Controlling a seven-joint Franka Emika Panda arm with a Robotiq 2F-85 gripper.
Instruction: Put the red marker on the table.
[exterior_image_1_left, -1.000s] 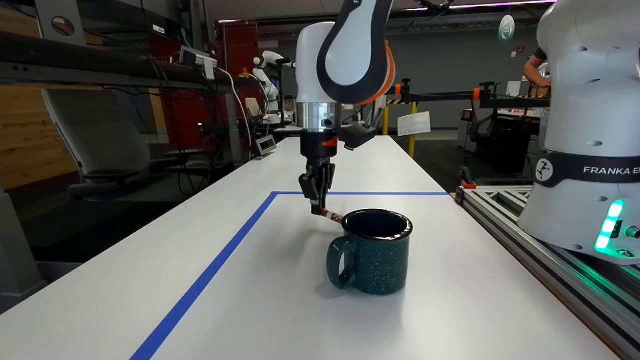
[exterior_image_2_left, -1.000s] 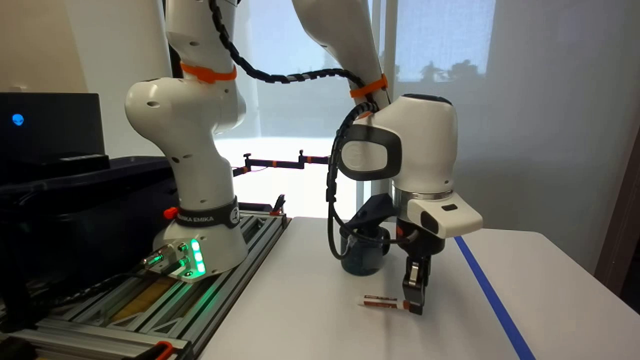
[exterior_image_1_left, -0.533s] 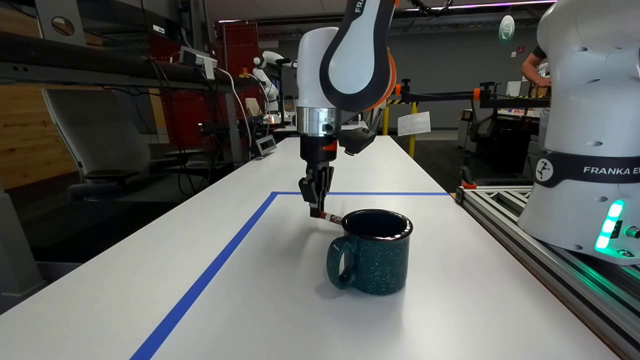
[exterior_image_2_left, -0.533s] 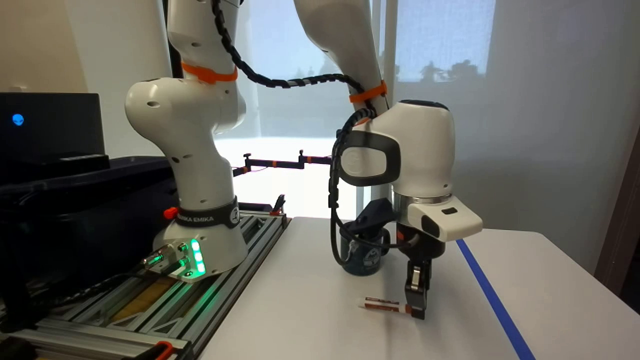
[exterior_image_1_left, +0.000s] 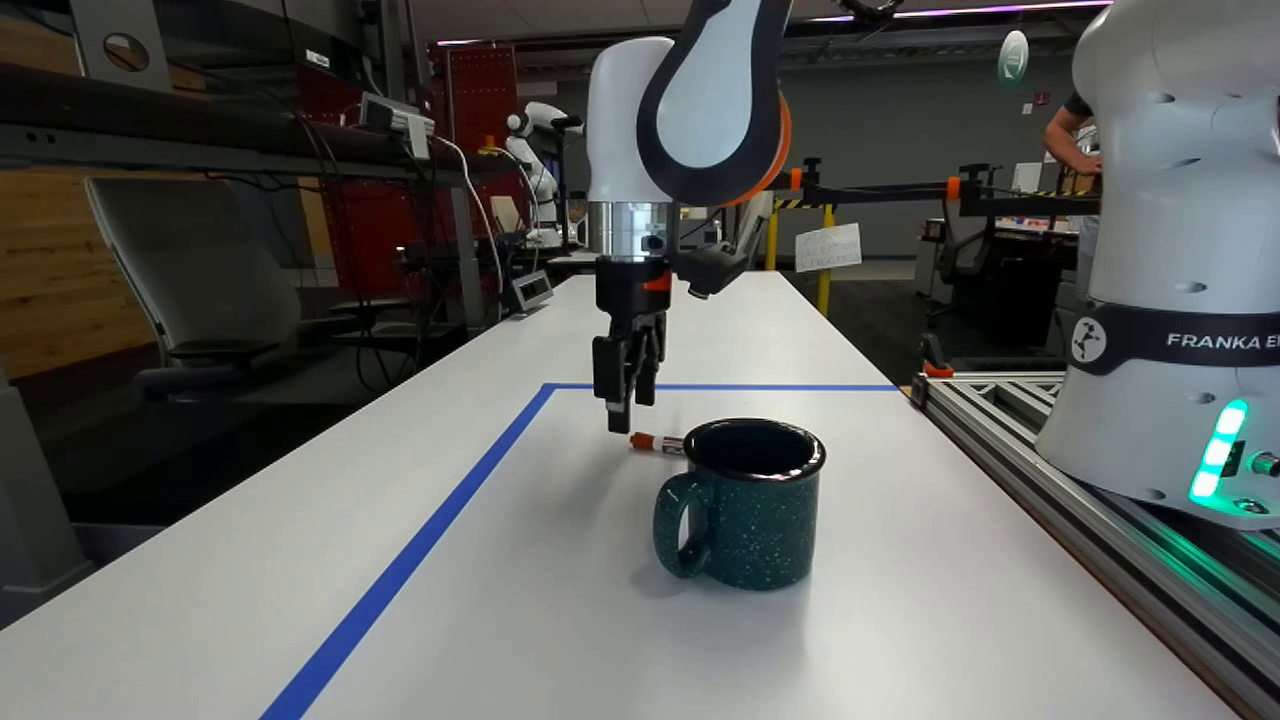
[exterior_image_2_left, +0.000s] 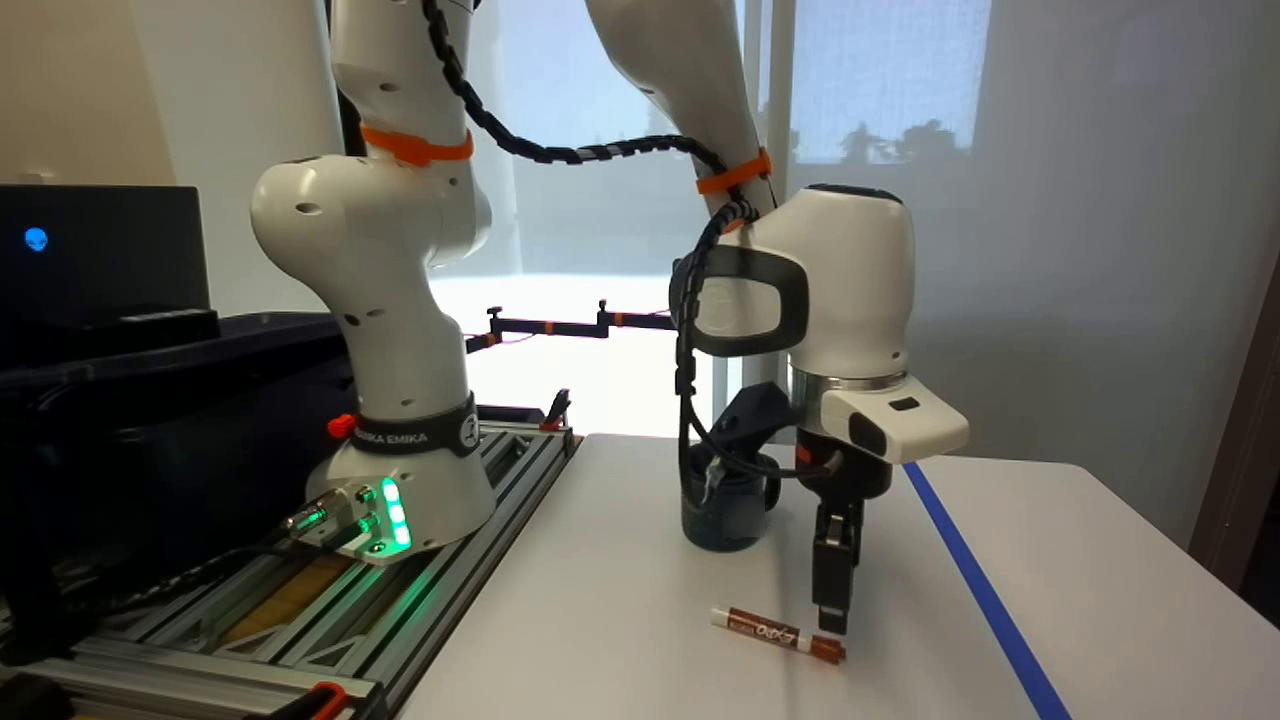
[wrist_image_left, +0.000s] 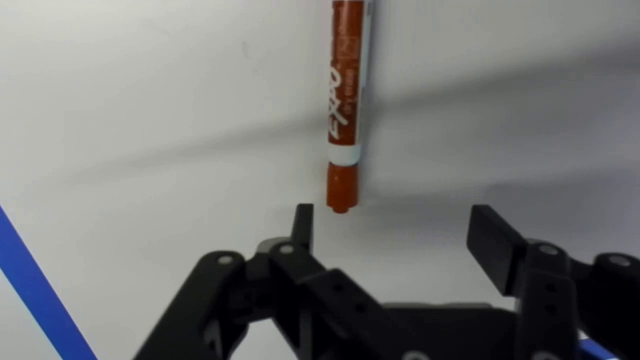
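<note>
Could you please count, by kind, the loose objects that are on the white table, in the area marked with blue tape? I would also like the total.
Red marker: 1, lying on the table
Dark teal mug: 1, standing upright
Total: 2

Wrist view faces down; exterior views share the table (exterior_image_1_left: 560, 600)

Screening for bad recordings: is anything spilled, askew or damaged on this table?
Nothing stands out: the red marker lies on the table, the mug stands upright, and the open hand holds nothing.
</note>
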